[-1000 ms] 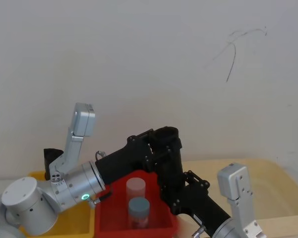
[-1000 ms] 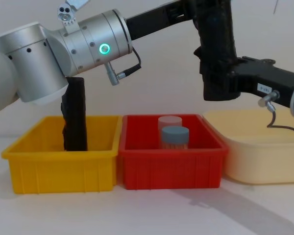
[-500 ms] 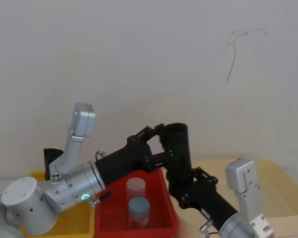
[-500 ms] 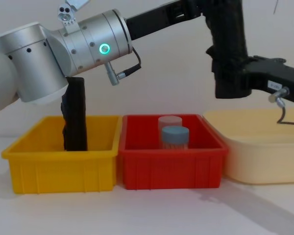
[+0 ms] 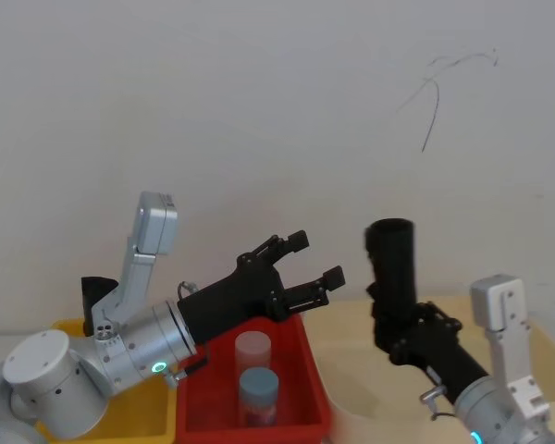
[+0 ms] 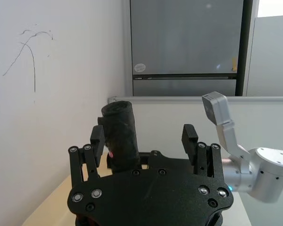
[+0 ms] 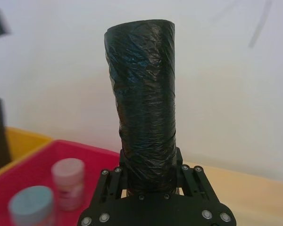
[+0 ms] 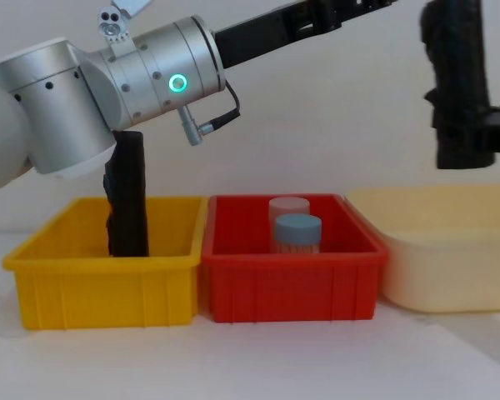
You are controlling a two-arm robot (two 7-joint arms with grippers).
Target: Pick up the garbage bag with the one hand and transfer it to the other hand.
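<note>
The garbage bag [image 5: 391, 266] is a black crinkled roll held upright in the air over the cream tub. My right gripper [image 5: 400, 335] is shut on its lower end, and the right wrist view shows the bag [image 7: 144, 103] rising from between the fingers of that gripper [image 7: 148, 173]. The chest view has the bag [image 8: 457, 75] at the upper right. My left gripper [image 5: 316, 258] hangs open over the red bin, a short way left of the bag and apart from it. Past that open gripper [image 6: 143, 138], the left wrist view shows the bag [image 6: 120, 136].
A yellow bin [image 8: 100, 287] on the left holds another upright black roll [image 8: 127, 196]. The red bin [image 8: 292, 287] in the middle holds a blue-lidded jar [image 8: 297, 233] and a pink-lidded jar [image 8: 288, 207]. The cream tub [image 8: 450, 267] stands on the right.
The left gripper has opened and let go of the bag. The right gripper has carried the bag to the right, away from the left gripper.
</note>
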